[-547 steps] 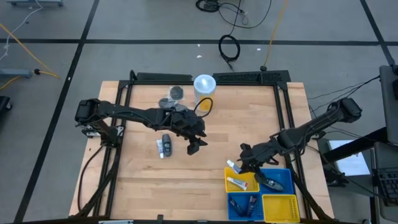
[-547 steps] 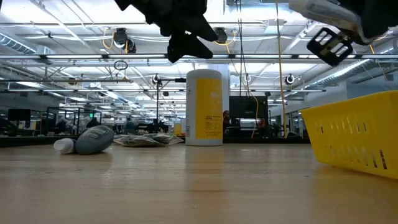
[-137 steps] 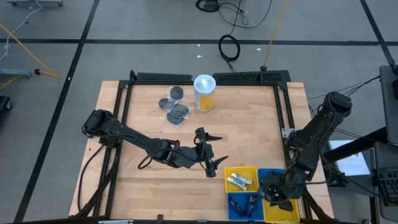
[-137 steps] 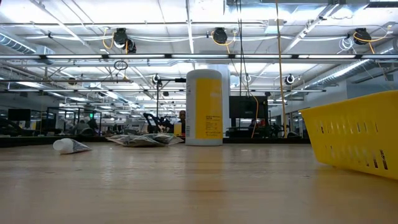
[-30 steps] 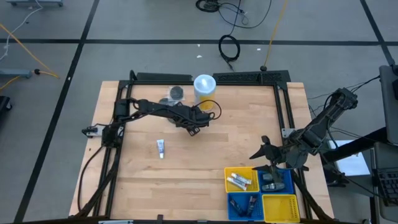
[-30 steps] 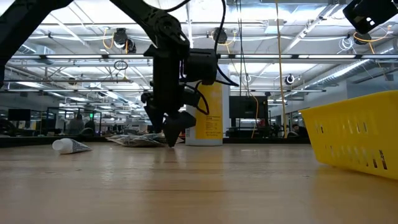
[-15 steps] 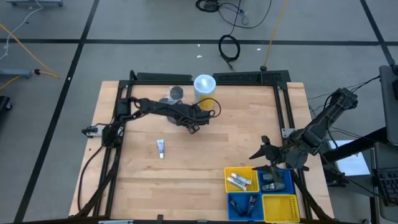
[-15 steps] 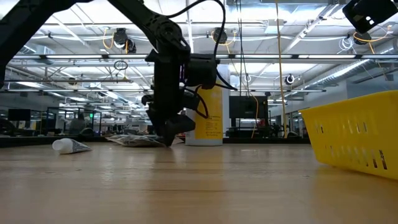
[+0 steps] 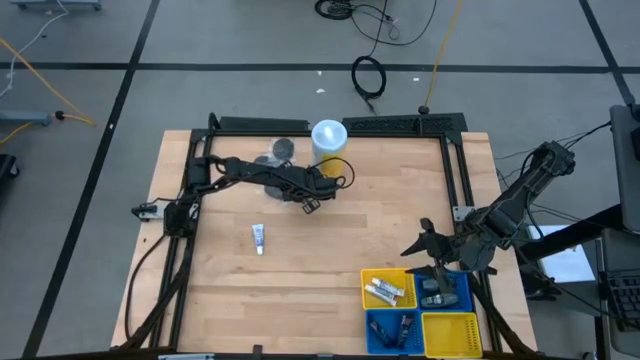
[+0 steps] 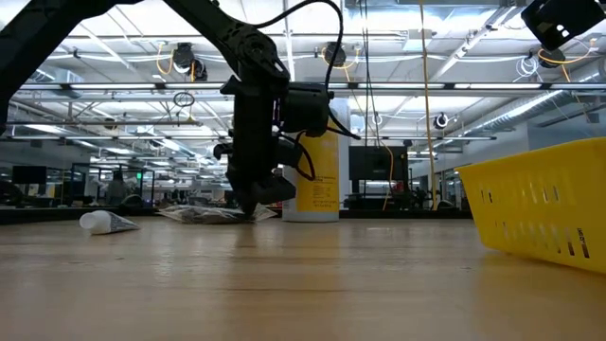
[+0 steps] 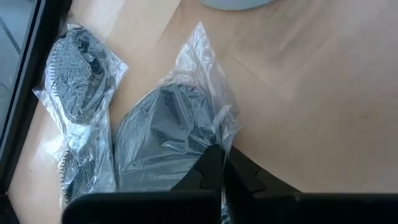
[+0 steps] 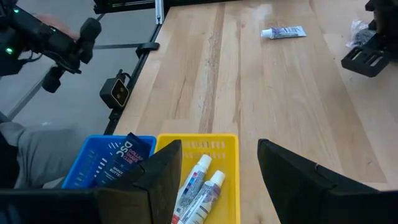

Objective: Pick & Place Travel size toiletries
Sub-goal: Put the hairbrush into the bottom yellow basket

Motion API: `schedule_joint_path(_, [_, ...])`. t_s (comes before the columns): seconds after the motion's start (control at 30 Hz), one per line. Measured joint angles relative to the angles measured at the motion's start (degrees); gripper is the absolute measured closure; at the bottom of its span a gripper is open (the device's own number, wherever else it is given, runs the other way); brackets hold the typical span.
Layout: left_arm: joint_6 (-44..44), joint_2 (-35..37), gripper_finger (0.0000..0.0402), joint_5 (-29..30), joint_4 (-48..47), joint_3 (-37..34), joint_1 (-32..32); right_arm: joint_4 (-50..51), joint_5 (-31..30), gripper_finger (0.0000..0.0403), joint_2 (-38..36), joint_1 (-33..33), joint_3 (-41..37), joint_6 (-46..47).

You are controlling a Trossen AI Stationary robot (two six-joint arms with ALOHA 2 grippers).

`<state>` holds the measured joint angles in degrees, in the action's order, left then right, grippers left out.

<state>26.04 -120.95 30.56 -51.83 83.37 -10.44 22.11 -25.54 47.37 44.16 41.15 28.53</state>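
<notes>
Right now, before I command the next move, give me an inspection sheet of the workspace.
Surface: wooden table, bare in the middle.
Job's things: grey packets in clear wrap at the far side beside the canister; one white tube loose on the table; two tubes in the yellow bin; dark sachets in a blue bin.
Clutter: white-lidded yellow-and-white canister, upright.
End effectors: left end effector shut on the wrap of one grey packet; right end effector open, above the bins.
Cables: coiled black cable and a yellow cord on the floor behind the table.
Surroundings: open workshop hall; people not clearly seen.
</notes>
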Motion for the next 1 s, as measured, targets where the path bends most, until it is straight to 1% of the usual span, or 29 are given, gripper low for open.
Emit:
schedule_joint_path(0.27, [4.06,2.17,0.0401,4.14,-4.53,0.0,3.76,-0.02,-0.09,0.02,0.01,0.0,0.0,-0.83])
schedule_joint_path(0.43, [6.69,5.33,0.0402,4.86,-6.02,0.0,5.84,-0.01,-0.17,0.02,0.02,0.0,0.0,-0.96])
schedule_joint_path(0.6, [9.09,10.67,0.0402,5.54,-6.26,0.04,8.38,-0.05,-0.18,0.02,0.02,0.01,0.0,-1.25])
schedule_joint_path(0.77, [9.19,17.11,0.0402,5.6,-5.41,0.07,11.43,-0.07,-0.24,0.02,0.02,0.02,0.0,-2.56])
schedule_joint_path(0.9, [8.07,22.27,0.0402,5.11,-3.23,0.07,14.61,-0.73,-0.37,0.02,0.02,0.02,0.0,-3.84])
schedule_joint_path(1.0, [6.03,25.86,0.0402,4.9,0.32,0.07,17.43,-1.17,-1.12,0.02,0.02,0.02,0.0,-4.4])
